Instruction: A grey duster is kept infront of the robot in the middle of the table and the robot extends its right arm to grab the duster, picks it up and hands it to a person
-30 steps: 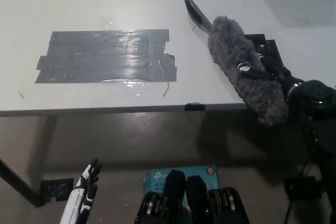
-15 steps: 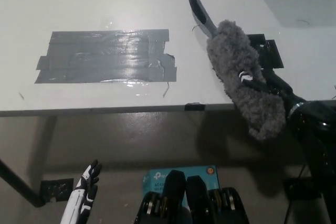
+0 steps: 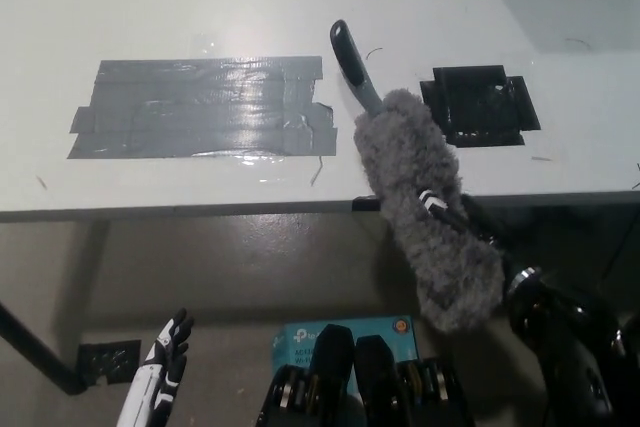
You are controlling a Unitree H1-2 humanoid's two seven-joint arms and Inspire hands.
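Note:
The grey fluffy duster (image 3: 425,205) with its dark handle (image 3: 353,67) hangs tilted over the table's front edge, handle pointing up and away. My black right hand (image 3: 462,219) is shut on it, mostly hidden behind the fluff, with the black arm (image 3: 560,332) reaching in from the bottom right. My white left hand (image 3: 160,367) rests low at the bottom left, below the table, fingers apart and holding nothing.
A patch of grey tape (image 3: 205,107) covers the white table (image 3: 150,7) at the left middle. A black taped square (image 3: 478,105) lies at the table's right. A blue box (image 3: 300,337) sits on the floor under the table edge.
My right arm has pulled back toward me and to the left, carrying the duster down over the table's front edge. The black taped square is now uncovered. The left hand has not moved.

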